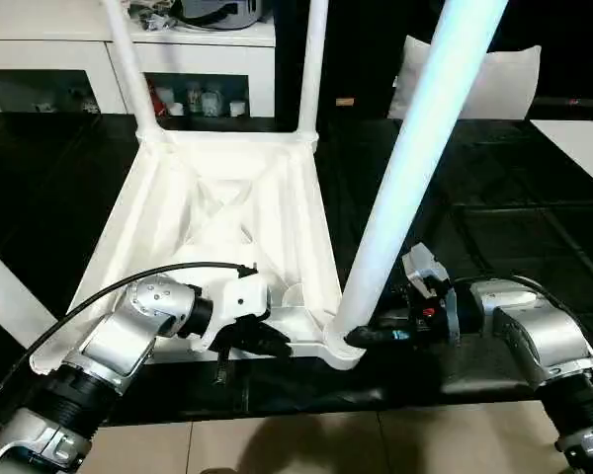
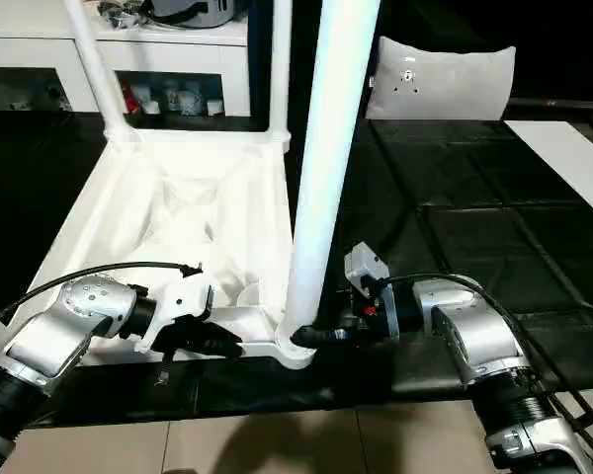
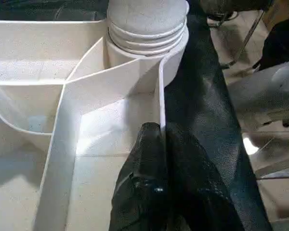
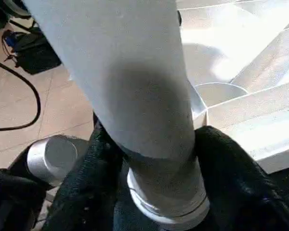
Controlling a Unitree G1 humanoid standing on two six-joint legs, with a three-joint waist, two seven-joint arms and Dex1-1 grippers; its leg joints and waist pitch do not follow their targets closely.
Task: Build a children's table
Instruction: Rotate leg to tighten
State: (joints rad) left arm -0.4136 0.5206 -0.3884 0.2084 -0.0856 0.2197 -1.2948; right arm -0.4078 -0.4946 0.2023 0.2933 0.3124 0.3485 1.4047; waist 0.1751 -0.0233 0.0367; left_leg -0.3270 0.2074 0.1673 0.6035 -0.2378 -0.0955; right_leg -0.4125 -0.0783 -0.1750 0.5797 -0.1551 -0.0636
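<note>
Right tool (image 1: 361, 336) around table leg (image 1: 415, 158)

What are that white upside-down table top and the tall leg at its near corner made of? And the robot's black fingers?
Table top: looks like moulded white plastic, matt, with thin ribs underneath. Leg: seemingly the same plastic, a smooth, slightly glossy tube with ringed ridges at its base. Right gripper's fingers: black and dull, with a rubbery or textured look, though the exact material is unclear.
</note>
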